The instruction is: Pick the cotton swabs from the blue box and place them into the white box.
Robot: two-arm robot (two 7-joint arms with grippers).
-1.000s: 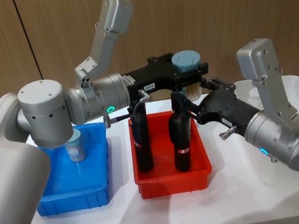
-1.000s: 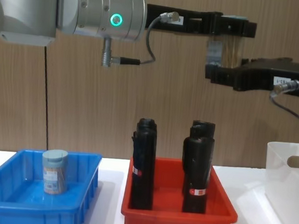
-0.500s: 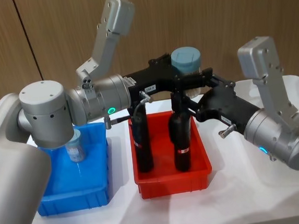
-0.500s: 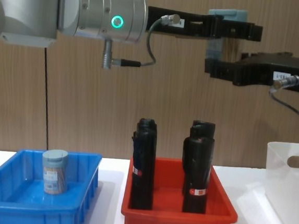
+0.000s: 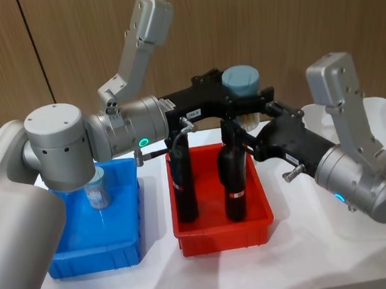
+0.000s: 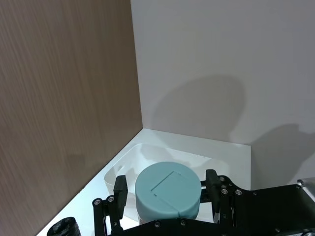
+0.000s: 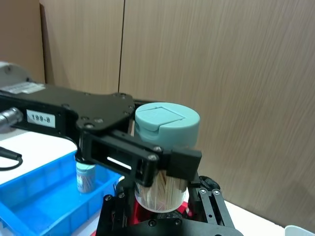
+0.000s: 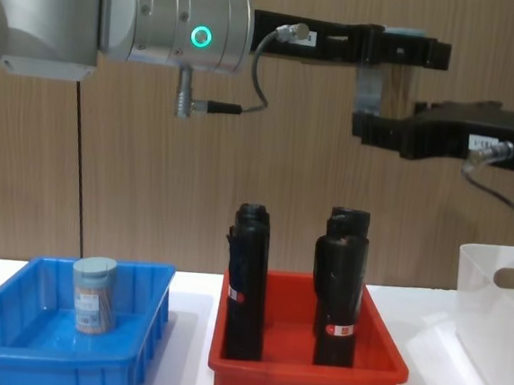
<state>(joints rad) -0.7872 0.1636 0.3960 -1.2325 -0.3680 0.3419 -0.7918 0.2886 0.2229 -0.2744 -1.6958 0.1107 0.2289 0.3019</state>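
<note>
Clamping cotton swabs, right pincer, left pincer flanking top

**A:** Up top, the left arm's shell: smooth, satin silver, looks like metal. The left gripper is matt black throughout.

**B:** And the cotton swab jar: clear glossy plastic body with a matt pale blue lid.

**A:** Down on the table, the blue box and red bin are both shiny moulded plastic.

**B:** The black tubes have a dull sheen and paper-looking labels. The white box is translucent plastic with smooth walls.

**A:** Behind it all is wood-grain panelling, matt.
</note>
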